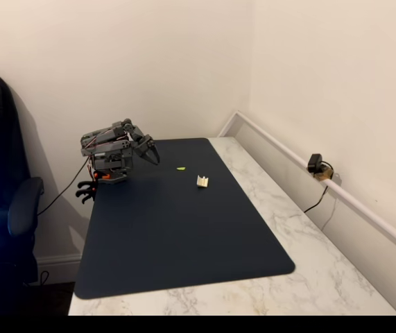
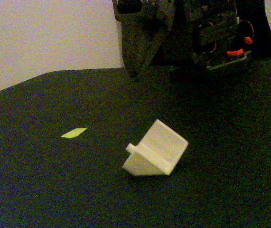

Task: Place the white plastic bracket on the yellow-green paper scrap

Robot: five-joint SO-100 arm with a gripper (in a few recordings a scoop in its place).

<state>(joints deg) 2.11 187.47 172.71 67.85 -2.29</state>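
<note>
Bracket (image 2: 155, 149) lies beside paper scrap (image 2: 73, 133); untouched.

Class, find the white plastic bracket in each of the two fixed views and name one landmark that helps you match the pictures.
Wide fixed view: the white plastic bracket lies on the dark mat, right of centre, apart from the claw.
Close fixed view: the bracket sits low, just right of centre, tipped on an edge.
Shared landmark: the yellow-green paper scrap, lying apart to the bracket's left in both fixed views.
</note>
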